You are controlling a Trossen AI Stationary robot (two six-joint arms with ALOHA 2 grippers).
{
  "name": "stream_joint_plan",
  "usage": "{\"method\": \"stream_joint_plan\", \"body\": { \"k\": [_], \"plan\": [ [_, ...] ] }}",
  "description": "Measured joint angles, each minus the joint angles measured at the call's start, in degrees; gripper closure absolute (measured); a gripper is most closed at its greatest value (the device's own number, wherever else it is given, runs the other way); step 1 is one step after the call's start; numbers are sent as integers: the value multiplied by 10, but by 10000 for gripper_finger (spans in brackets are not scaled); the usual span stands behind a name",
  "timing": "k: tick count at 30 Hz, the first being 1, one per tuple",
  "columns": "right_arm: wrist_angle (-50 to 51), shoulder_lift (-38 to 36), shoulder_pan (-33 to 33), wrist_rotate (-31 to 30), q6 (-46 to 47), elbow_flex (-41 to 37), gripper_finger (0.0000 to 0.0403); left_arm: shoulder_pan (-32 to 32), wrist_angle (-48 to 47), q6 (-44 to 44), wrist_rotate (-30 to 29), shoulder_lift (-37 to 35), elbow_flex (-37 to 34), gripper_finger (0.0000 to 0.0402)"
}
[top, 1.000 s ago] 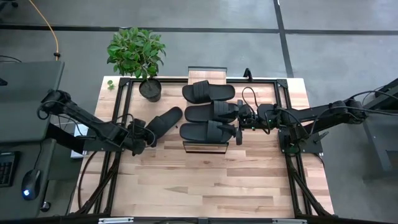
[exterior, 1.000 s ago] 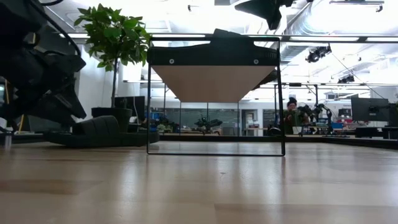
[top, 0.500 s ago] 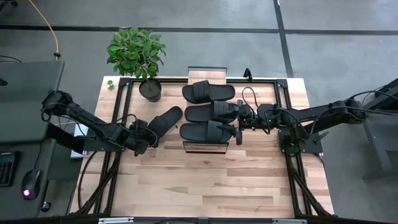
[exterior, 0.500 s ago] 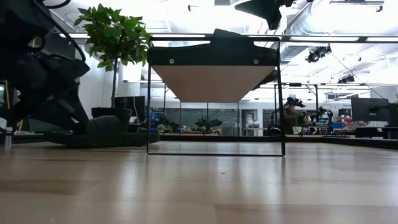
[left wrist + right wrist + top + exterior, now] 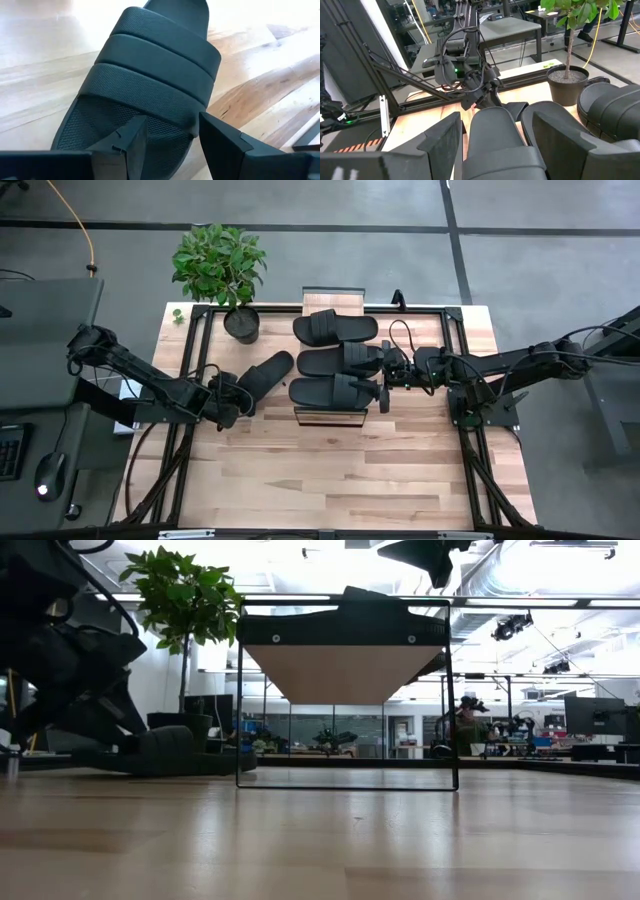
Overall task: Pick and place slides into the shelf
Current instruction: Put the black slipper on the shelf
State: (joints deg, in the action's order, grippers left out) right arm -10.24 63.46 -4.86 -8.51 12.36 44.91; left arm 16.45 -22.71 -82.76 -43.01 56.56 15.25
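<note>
Three black slides lie side by side on the light-wood shelf (image 5: 330,418): the far one (image 5: 335,327), the middle one (image 5: 338,360) and the near one (image 5: 328,391). The fourth slide (image 5: 265,372) lies sole-down on the table left of the shelf, at a slant. My left gripper (image 5: 240,394) is open at this slide's toe end (image 5: 125,135). My right gripper (image 5: 384,377) is open at the shelf's right side. Its fingers stand on either side of the end of a slide (image 5: 492,135) on the shelf, with narrow gaps showing. My left gripper (image 5: 172,145) comes at the fourth slide's toe end low and slanting from the table's left. One finger (image 5: 131,142) is over the footbed and the other finger (image 5: 220,142) is outside the slide's side edge. I cannot tell whether either finger touches it.
A potted plant (image 5: 241,322) stands at the table's far left, just behind the loose slide. The shelf stands raised on a thin dark frame (image 5: 345,785) with open room under it. Bare wood tabletop (image 5: 330,480) spreads across the near half.
My left gripper has barely moved, staying at the loose slide's toe end. The slide has stayed where it was.
</note>
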Motion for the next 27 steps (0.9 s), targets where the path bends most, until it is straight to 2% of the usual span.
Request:
{"method": "stream_joint_plan", "body": {
  "k": [27],
  "plan": [
    [-2,0,0,0,0,0,164,0,34,14,-50,11,0,240]
  ]
}}
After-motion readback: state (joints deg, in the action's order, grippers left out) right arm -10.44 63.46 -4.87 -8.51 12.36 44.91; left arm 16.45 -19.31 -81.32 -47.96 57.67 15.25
